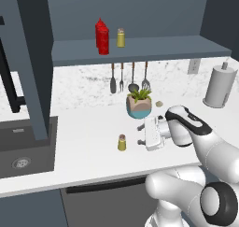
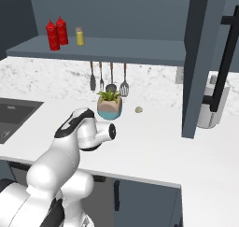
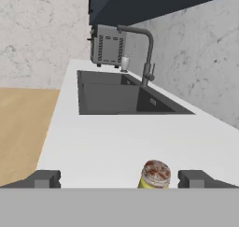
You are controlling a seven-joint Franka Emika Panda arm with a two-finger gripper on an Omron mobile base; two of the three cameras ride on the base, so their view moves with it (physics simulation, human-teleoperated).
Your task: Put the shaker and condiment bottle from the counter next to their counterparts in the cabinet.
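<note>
A small olive-yellow shaker with a tan cap stands on the white counter. My gripper is just to its right, open, held level and pointing at it. In the hand view the shaker sits low between the two spread fingertips, a little right of centre, untouched. On the slate-blue cabinet shelf two red condiment bottles stand together, with a second shaker to their right. From the right base view the two bottles and that shaker stand at the shelf's left end.
A potted plant stands just behind the gripper, below hanging utensils. A dark sink with a faucet lies at the left. An open cabinet door hangs over it. A paper towel roll is at the right.
</note>
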